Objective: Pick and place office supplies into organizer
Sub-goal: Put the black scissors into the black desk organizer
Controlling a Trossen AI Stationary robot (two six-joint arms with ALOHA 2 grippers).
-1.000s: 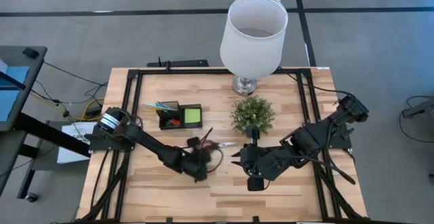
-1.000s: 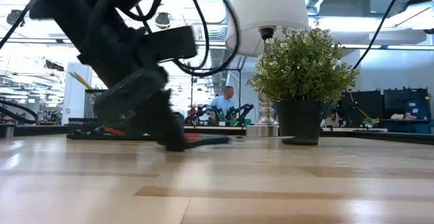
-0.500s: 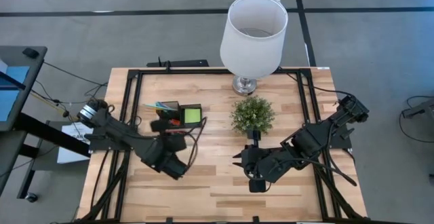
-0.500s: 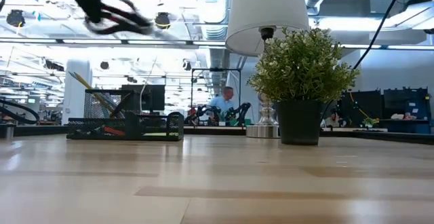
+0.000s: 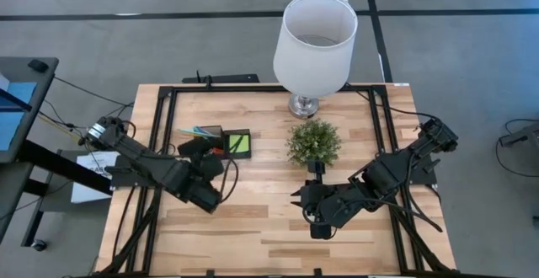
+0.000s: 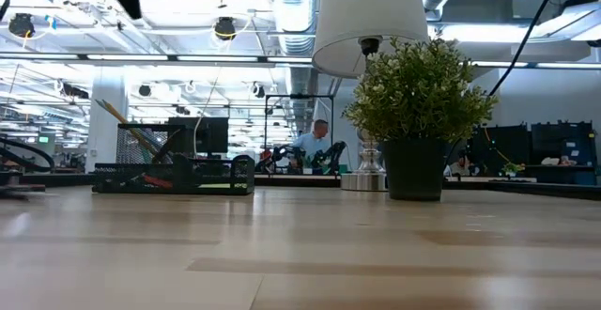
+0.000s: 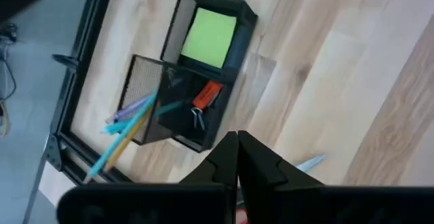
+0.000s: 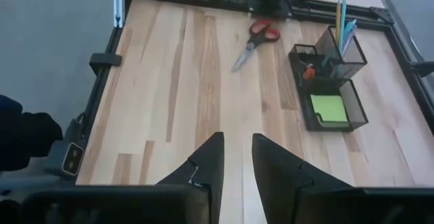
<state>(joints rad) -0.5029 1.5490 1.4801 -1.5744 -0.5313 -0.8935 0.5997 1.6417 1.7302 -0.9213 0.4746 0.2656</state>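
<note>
While the left gripper (image 7: 237, 157) was pressed together and empty above the organizer (image 7: 193, 81), the scissors (image 8: 252, 41) should be approached squarely.

You see a table (image 5: 278, 227) of pale, smooth planked wood, a black wire-mesh metal organizer (image 7: 178, 102), a matt paper pad (image 7: 211, 36), and a lamp (image 5: 313, 38) with a matt white shade.

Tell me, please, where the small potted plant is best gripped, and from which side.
Probably the dark pot, taken low and level from the side away from the lamp, which stands close behind. The foliage spreads wider than the pot and hides it from above, so a top approach would only catch leaves.
</note>
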